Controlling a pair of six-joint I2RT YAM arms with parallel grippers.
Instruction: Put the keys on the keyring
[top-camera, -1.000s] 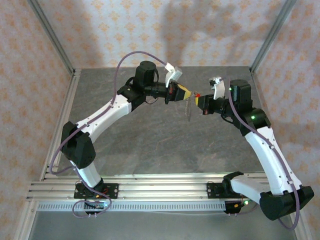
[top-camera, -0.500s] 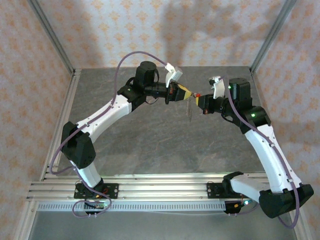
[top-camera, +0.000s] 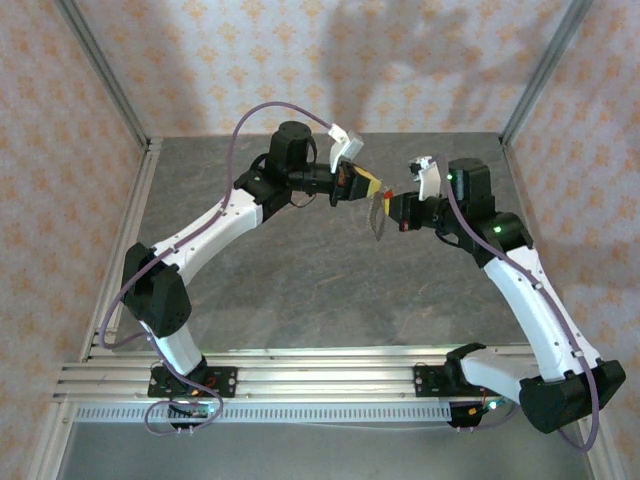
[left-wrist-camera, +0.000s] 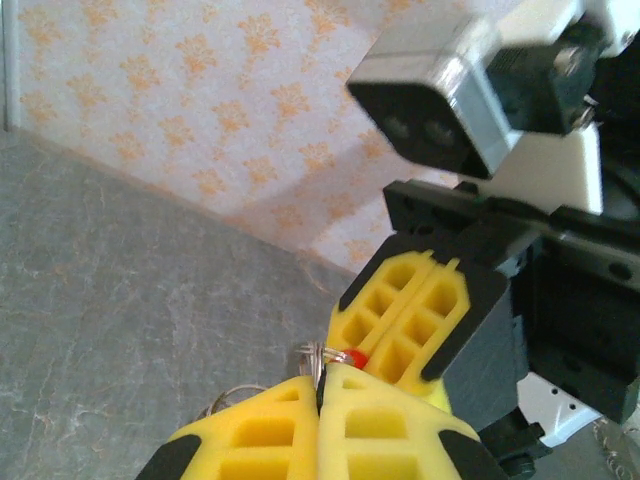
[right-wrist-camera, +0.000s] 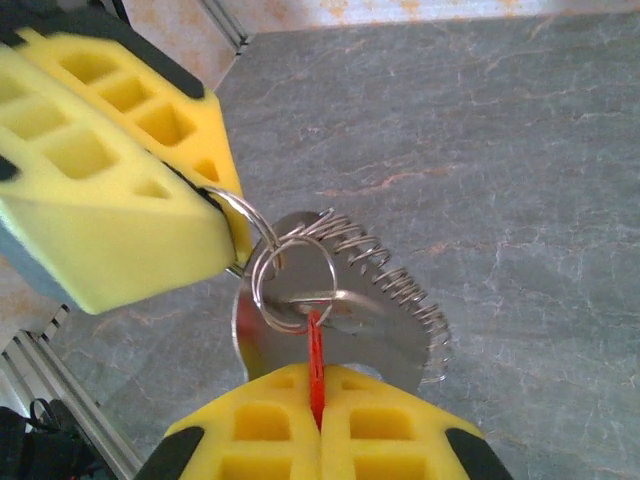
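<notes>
Two grippers closed at one joint: key being threaded onto ring

Item 1, left gripper: pads are pressed together on the edge of the keyring, which is held up off the table; a coiled fringe and a shiny plate are hung from it.

Item 2, right gripper: jaws are closed flat on the red head of the key, with no gap seen between the pads; the head is met by the small wire ring just above the fingertips; whether the key is already through the wire cannot be told.

Handling, as judged: the ring is best kept rigid by the left side while the key is fed along the wire's curve in small turns; pulling straight away is to be avoided, since the thin head may be slipped from the foam; both grips are to be kept until the key is seen hanging free.
</notes>
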